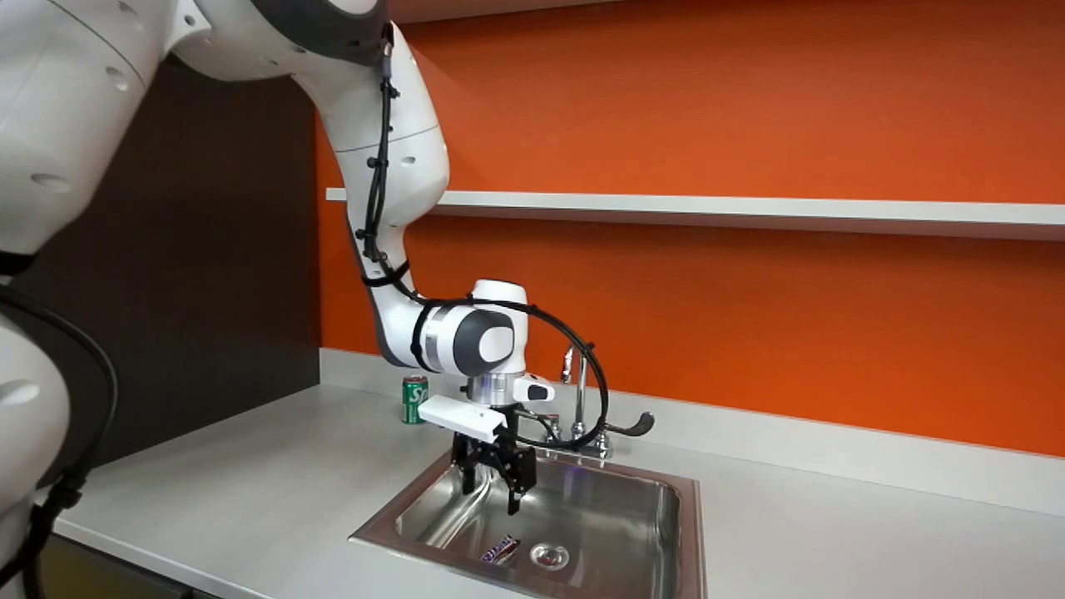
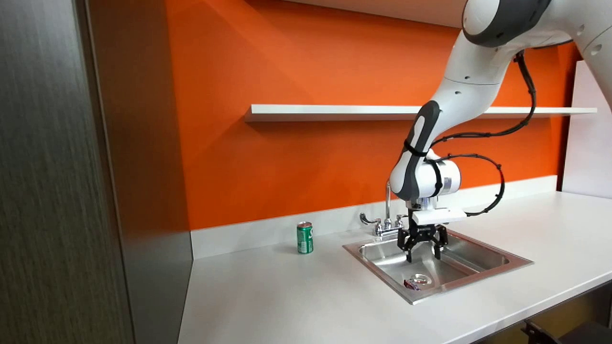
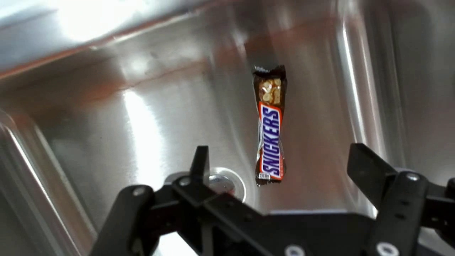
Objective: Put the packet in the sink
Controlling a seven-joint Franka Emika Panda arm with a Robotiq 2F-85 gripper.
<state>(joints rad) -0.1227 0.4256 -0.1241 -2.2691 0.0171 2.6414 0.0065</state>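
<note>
The packet (image 3: 271, 138) is lying in the sink (image 1: 691, 532), of which a near corner is cut off in an exterior view. The gripper (image 3: 280, 156) has its fingers wide apart and, in the wrist view, partly hides the drain (image 3: 227, 182) beside the packet.

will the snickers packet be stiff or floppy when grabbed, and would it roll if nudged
The packet is probably fairly stiff, given its straight bar shape, though its wrinkled ends may bend. It looks shiny, so could slip. Nudged, it would likely slide on the smooth sink rather than roll, being flattish.
</note>
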